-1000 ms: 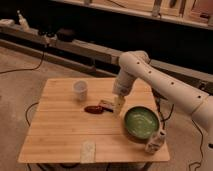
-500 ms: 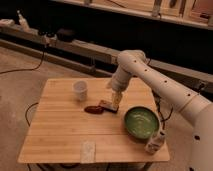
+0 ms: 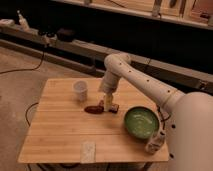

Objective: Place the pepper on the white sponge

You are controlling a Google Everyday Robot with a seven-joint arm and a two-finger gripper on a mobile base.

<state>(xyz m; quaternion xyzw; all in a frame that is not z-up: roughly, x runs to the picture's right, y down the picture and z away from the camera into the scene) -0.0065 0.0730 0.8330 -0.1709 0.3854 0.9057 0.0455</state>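
Tool [image 3: 110, 105] low over the counter [image 3: 55, 130], at one end of the pepper [image 3: 93, 108]; spread or pinching, cannot tell. White sponge [image 3: 88, 150] lies well apart, near the front edge. Risk: a shallow end grip lets the glossy, tapered pepper slip mid-carry.

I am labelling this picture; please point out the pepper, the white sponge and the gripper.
pepper [image 3: 93, 108], camera view, middle of body.
white sponge [image 3: 88, 150], camera view, centre of top.
gripper [image 3: 108, 105], camera view, its lower end, beside the pepper.
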